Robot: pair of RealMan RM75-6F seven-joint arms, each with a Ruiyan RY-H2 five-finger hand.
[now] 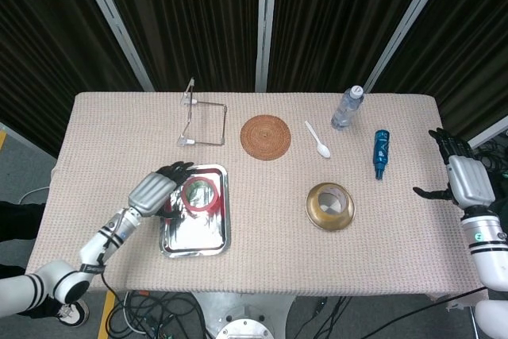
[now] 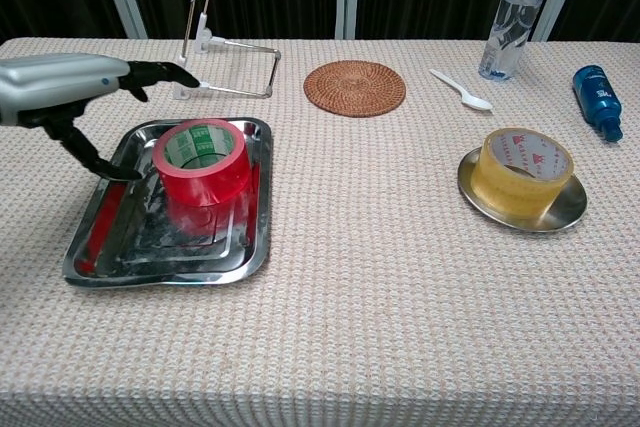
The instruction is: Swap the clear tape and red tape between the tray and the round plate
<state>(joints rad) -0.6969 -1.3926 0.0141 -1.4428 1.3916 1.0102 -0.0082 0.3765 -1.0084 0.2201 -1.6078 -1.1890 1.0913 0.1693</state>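
The red tape [image 2: 203, 161] [image 1: 200, 195] lies in the far part of the metal tray [image 2: 100, 257] [image 1: 194, 240]. My left hand [image 2: 75, 87] [image 1: 155, 190] hovers just left of it with fingers spread, holding nothing. The clear tape [image 2: 522, 171] [image 1: 330, 200] sits on the round gold plate [image 2: 570, 206] [image 1: 317, 216] at the right. My right hand [image 1: 460, 180] is open beyond the table's right edge, seen only in the head view.
A woven coaster [image 2: 355, 87] lies at the back centre, a wire stand [image 2: 212, 37] behind the tray. A white spoon [image 2: 462, 91], a water bottle [image 2: 508, 17] and a blue bottle [image 2: 597, 100] stand at the back right.
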